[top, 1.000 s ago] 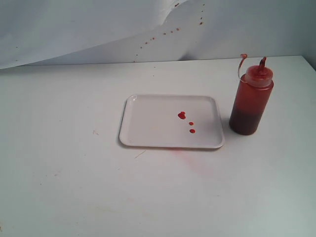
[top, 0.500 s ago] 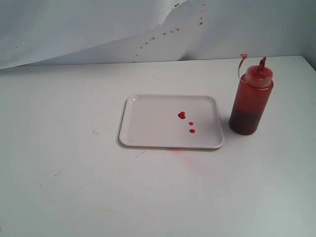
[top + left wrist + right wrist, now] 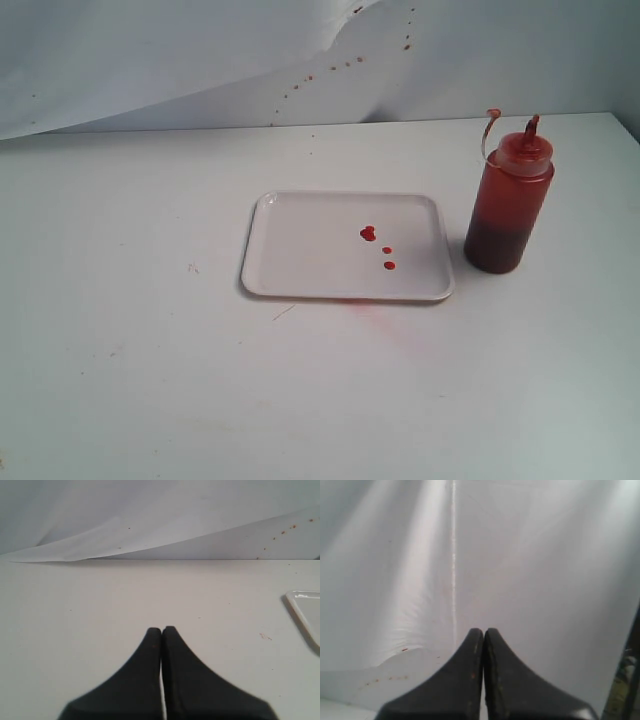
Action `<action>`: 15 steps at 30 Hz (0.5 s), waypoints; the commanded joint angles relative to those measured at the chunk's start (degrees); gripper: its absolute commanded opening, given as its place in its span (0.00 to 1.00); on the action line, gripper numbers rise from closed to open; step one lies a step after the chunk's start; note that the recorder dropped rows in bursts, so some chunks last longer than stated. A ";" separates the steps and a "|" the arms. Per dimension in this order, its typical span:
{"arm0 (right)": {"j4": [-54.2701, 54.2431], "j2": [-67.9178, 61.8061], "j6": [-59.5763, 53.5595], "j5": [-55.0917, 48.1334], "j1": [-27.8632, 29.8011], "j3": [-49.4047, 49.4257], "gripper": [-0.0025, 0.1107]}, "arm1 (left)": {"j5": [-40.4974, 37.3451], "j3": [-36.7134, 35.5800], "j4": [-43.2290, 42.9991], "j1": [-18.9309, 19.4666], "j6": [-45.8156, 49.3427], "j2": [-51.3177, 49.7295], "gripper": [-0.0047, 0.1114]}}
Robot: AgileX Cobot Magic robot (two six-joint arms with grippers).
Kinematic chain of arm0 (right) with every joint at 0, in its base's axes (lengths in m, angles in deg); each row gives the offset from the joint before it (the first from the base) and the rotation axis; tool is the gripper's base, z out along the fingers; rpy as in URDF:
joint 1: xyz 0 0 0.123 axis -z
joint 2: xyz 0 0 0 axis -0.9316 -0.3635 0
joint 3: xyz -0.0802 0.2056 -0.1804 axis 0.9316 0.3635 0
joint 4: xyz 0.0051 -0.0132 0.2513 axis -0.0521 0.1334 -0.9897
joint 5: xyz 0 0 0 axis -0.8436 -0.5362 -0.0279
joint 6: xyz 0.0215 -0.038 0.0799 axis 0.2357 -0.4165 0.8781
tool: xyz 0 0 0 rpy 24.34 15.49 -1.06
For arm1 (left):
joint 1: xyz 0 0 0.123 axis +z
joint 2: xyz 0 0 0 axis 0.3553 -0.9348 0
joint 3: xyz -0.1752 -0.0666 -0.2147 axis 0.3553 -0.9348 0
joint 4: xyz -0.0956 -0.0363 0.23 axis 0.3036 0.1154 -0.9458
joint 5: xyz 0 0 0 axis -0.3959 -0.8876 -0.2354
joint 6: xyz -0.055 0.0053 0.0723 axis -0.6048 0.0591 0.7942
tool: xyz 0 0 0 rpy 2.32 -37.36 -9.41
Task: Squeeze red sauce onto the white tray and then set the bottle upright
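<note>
The white tray (image 3: 310, 250) lies flat in the middle of the table, and a corner of the tray (image 3: 306, 605) also shows in the left wrist view. Three small drops of red sauce (image 3: 368, 233) sit on its right half. The bottle (image 3: 508, 205) stands upright just right of the tray, dark red fill in its lower part, its tip cover hanging off the nozzle. Neither arm appears in the exterior view. My left gripper (image 3: 162, 629) is shut on nothing above bare table. My right gripper (image 3: 483, 630) is shut on nothing, facing the white backdrop.
A white paper backdrop (image 3: 200, 60) with small red splatters hangs behind the table. A faint pinkish smear (image 3: 395, 325) stains the table in front of the tray. The table's right edge runs near the bottle.
</note>
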 commanded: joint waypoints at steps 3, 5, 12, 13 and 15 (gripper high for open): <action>-0.95 12.85 -0.06 -0.09 8.05 0.09 0.02 | 0.21 -0.23 -0.02 -0.26 -0.10 0.27 0.04; -0.95 16.68 -0.06 -2.29 8.46 0.09 0.02 | 0.21 -0.23 -0.02 -0.26 -0.10 0.27 0.04; -0.24 23.39 -0.18 -22.13 8.46 0.77 0.02 | 0.21 -0.23 -0.02 -0.26 -0.10 0.27 0.04; -0.24 23.39 -0.34 -24.03 8.46 1.74 0.02 | 0.21 -0.23 -0.02 -0.26 -0.10 0.27 0.04; 1.41 23.73 -0.47 -24.71 8.46 5.20 0.02 | 0.21 -0.23 -0.02 -0.26 -0.10 0.27 0.04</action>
